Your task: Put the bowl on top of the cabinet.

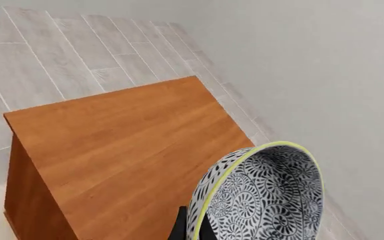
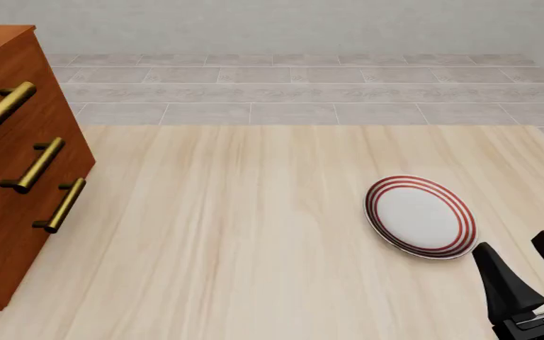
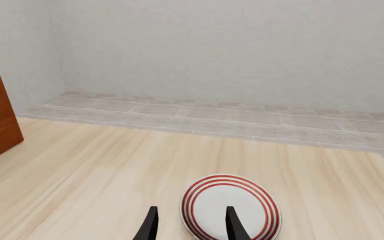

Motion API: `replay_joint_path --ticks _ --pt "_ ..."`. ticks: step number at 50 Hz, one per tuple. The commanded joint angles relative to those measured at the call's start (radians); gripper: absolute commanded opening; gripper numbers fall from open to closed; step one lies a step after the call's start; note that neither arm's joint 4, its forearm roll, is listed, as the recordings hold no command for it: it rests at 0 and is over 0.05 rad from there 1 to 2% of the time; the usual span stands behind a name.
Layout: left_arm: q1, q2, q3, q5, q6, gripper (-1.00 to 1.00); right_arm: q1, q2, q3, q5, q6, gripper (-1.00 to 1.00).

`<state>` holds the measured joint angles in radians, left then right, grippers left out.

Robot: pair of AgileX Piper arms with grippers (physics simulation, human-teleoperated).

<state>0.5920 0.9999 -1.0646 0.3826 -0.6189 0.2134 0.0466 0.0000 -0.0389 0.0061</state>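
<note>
Beyond pale wooden table, grey-tiled floor.

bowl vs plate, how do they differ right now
The bowl is deep and covered in a dense dark floral pattern with a yellowish rim; the plate is flat and white with red rings. The bowl is held tilted on edge above the cabinet top by the left gripper; the plate lies on the table, ungripped, near the open right gripper. Both are round dishes.

Patterned bowl tilted, above cabinet
</note>
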Motion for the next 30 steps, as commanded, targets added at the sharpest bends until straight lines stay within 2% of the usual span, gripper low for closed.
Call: replay_joint_path --ticks 1,2,3,5,6,12,13,14,15,18,19,20,21,22,24,26,28,29,30 --pt "0.03 0.019 0.038 -0.033 -0.034 -1.0 0.003 0.001 -0.001 -0.001 -0.006 1.0" --pt "0.033 0.029 0.036 -0.023 -0.058 -1.0 0.003 0.001 -0.001 -0.001 -0.006 1.0" --pt "0.032 0.036 -0.002 0.002 -0.047 -1.0 0.003 0.001 -0.001 -0.001 -0.005 1.0" --pt "0.035 0.03 0.061 -0.042 -0.072 -1.0 0.003 0.001 -0.001 0.0 -0.005 1.0" --pt "0.038 0.028 0.064 -0.049 -0.058 -1.0 0.003 0.001 -0.001 -0.001 -0.006 1.0" --pt "0.046 0.032 0.083 -0.064 -0.078 -1.0 0.003 0.001 -0.001 -0.001 -0.006 1.0" --pt "0.05 0.042 0.045 -0.035 -0.084 -1.0 0.003 0.001 -0.001 -0.001 -0.006 1.0" --pt "0.05 0.042 0.044 -0.034 -0.084 -1.0 0.003 0.001 -0.001 -0.001 -0.006 1.0" --pt "0.049 0.037 0.077 -0.06 -0.089 -1.0 0.003 0.001 -0.001 -0.001 -0.005 1.0" --pt "0.053 0.039 0.096 -0.079 -0.098 -1.0 0.003 0.001 -0.001 -0.001 -0.005 1.0" --pt "0.054 0.051 0.059 -0.049 -0.101 -1.0 0.003 0.001 -0.001 0.0 -0.005 1.0" --pt "0.054 0.047 0.082 -0.069 -0.099 -1.0 0.003 0.001 -0.001 -0.001 -0.005 1.0" --pt "0.056 0.054 0.048 -0.044 -0.1 -1.0 0.003 0.001 -0.001 -0.001 -0.005 1.0" --pt "0.057 0.049 0.088 -0.075 -0.108 -1.0 0.003 0.001 -0.001 -0.001 -0.005 1.0" --pt "0.055 0.057 0.043 -0.038 -0.106 -1.0 0.003 0.001 -0.001 -0.001 -0.005 1.0" --pt "0.046 0.046 0.107 -0.088 -0.11 -1.0 0.003 0.001 -0.001 0.0 -0.005 1.0" --pt "0.044 0.043 0.108 -0.092 -0.114 -1.0 0.003 0.001 -0.001 -0.001 -0.005 1.0" --pt "0.04 0.043 0.053 -0.039 -0.11 1.0 0.003 0.001 -0.001 0.0 -0.006 1.0" --pt "0.045 0.044 0.036 -0.026 -0.112 1.0 0.003 0.001 -0.001 -0.001 -0.005 1.0"
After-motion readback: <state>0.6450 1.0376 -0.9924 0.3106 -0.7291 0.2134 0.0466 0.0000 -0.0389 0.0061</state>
